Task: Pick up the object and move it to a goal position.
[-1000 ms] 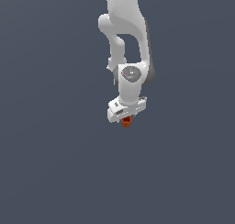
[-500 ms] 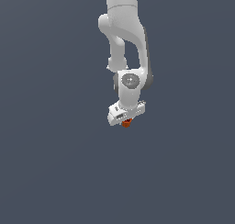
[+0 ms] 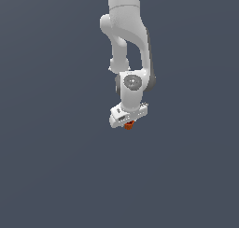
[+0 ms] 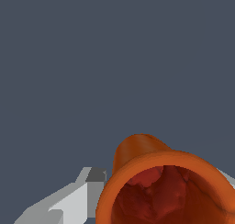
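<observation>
Cup position: tiny orange-red cup (image 3: 129,124) tucked under the pincer (image 3: 129,124), still standing on the grey surface, not lifted.
Pincer state: clamped on the cup, one grey finger (image 4: 75,198) pressed against its side.
Slip risk: small flared body, thin contact; could twist or drop out with a sharp swing.
Goal risk: no marker visible, so overshoot possible.
Exterior view: whole arm, cup a mere speck.
Wrist view: cup (image 4: 160,184) huge, dark hollow mouth facing the camera, far finger barely showing.
</observation>
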Robot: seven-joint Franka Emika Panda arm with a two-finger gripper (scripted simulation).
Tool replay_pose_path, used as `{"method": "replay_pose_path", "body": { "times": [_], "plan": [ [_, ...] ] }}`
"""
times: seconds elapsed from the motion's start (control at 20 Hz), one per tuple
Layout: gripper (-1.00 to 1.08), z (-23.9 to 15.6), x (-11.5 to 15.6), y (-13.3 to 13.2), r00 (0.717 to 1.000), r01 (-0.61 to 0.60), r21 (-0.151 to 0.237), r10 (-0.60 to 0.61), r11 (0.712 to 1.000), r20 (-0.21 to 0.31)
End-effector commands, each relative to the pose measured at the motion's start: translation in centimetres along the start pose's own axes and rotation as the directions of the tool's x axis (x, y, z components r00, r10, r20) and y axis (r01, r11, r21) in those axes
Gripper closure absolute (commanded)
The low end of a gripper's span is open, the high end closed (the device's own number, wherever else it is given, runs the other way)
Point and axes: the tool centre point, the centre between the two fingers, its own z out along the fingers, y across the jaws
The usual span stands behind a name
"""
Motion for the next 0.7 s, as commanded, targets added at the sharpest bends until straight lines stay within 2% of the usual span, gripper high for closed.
{"method": "replay_pose_path", "body": {
  "times": [0.0,0.3,0.65],
  "plan": [
    [1.08,0.0,0.0,0.0,1.0,0.0,0.0,0.0,1.0,0.0],
    [1.08,-0.1,1.1,-0.5,1.0,0.0,0.0,0.0,1.0,0.0],
    [1.08,-0.3,4.1,-1.8,1.0,0.0,0.0,0.0,1.0,0.0]
  ]
}}
